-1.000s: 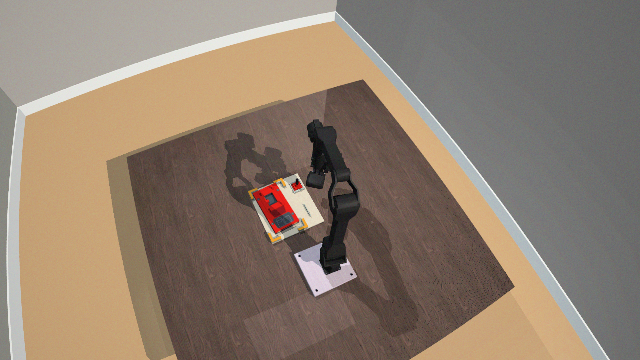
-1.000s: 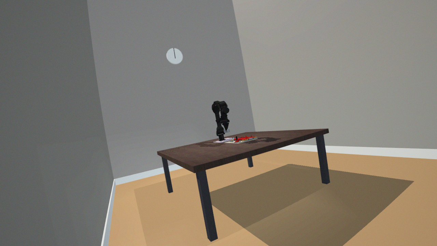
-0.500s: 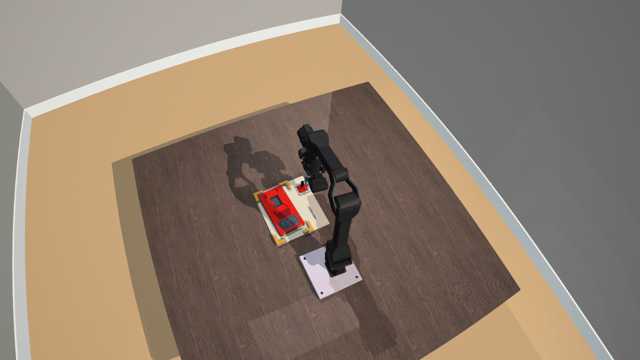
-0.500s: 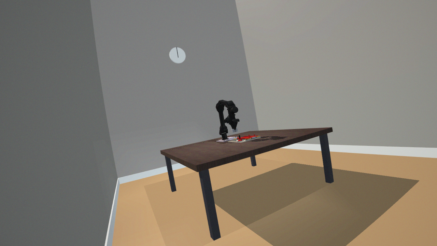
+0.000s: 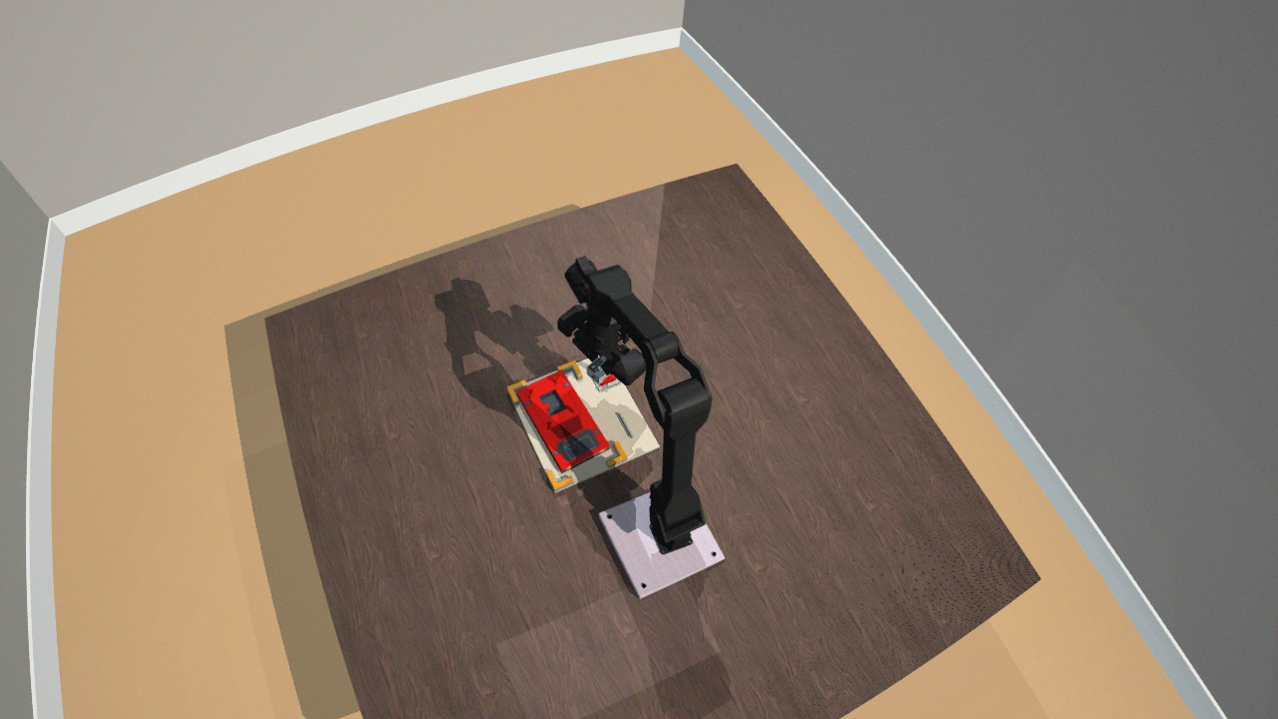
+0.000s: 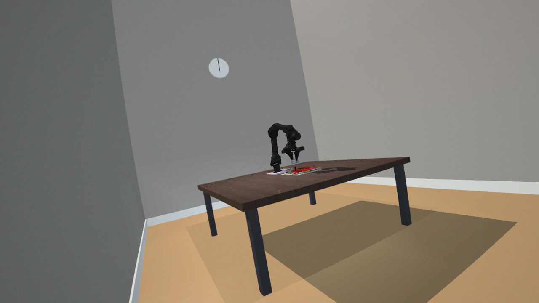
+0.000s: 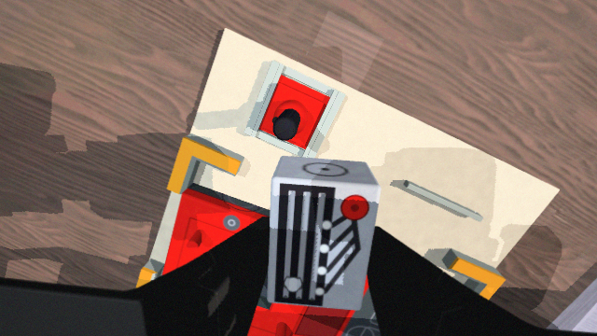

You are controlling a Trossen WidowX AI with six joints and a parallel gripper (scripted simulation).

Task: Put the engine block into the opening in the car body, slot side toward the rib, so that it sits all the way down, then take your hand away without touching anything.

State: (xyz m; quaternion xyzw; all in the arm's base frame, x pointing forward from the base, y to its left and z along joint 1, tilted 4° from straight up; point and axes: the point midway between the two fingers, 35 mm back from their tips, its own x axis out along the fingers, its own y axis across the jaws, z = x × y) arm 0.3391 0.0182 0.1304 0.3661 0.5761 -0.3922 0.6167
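Pincer (image 7: 322, 261) clenched on the engine block (image 7: 322, 233), grey box with black stripe pattern and a red dot, held aloft above the cream board (image 7: 373, 135) on the tabletop (image 5: 804, 401). Pickup is done. Transport is partly done: the block hangs over the board's edge region, with the red car body (image 5: 558, 419) just below and to one side of the pincer. The body's dark opening (image 5: 553, 401) is unfilled. Beyond the pincer sits a small red fixture with a black knob (image 7: 286, 123); a thin grey bar (image 7: 438, 201) lies off to the other side. Left to do, by judgement: line up over the opening, orient slot to rib, press down, release, withdraw. Slot side not discernible.
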